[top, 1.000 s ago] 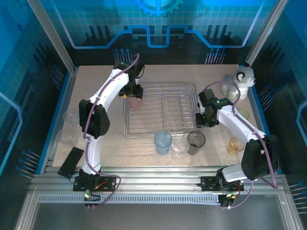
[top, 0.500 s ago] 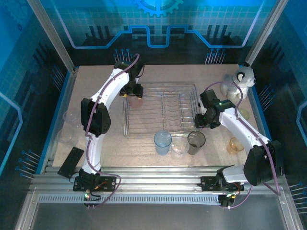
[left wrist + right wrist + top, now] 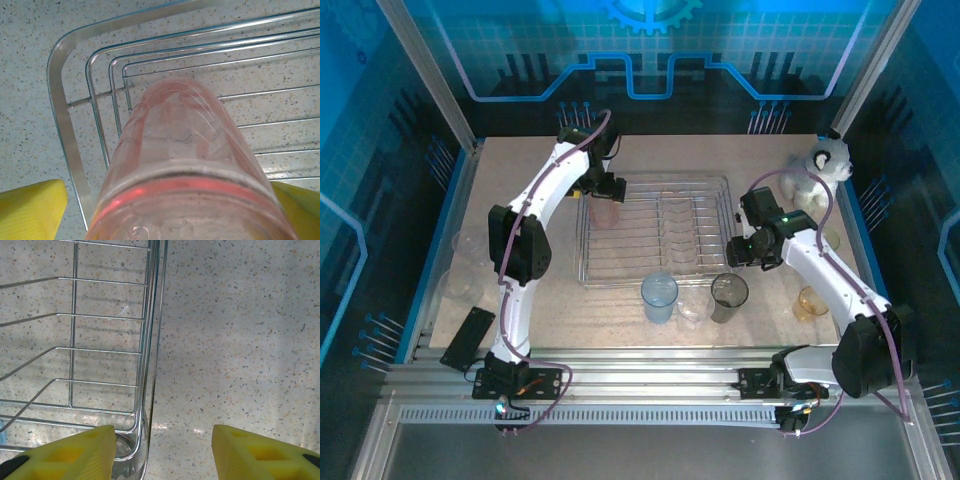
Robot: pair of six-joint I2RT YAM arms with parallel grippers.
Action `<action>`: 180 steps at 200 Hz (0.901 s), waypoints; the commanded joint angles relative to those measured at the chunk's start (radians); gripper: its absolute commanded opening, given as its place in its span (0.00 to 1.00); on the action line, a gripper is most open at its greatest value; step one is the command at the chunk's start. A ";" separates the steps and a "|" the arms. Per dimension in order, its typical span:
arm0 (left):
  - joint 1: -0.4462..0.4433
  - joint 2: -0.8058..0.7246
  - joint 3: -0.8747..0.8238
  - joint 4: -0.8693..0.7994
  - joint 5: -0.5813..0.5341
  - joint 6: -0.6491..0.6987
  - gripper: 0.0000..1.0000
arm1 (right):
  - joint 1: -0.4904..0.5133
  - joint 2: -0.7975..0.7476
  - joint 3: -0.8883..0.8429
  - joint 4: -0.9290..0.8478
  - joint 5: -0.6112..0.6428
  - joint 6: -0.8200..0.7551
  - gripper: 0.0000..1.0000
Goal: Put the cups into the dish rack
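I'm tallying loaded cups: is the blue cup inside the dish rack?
No, the blue cup stands on the table outside the rack's near edge.

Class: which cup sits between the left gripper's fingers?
The red-pink cup in the dish rack's far-left corner; the blue cup and grey cup stand before the rack.

About nine cups [image 3: 659, 297], one dish rack [image 3: 665, 179], one plush toy [image 3: 830, 160]

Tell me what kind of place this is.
Probably a robotics lab test cell, not a kitchen: an aluminium-rail frame and blue printed panels enclose a speckled table holding a wire dish rack and plastic cups.
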 commanded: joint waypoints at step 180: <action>0.005 -1.188 -1.303 0.960 0.389 -0.196 0.99 | 0.176 -0.167 0.148 -0.128 -0.102 0.031 0.56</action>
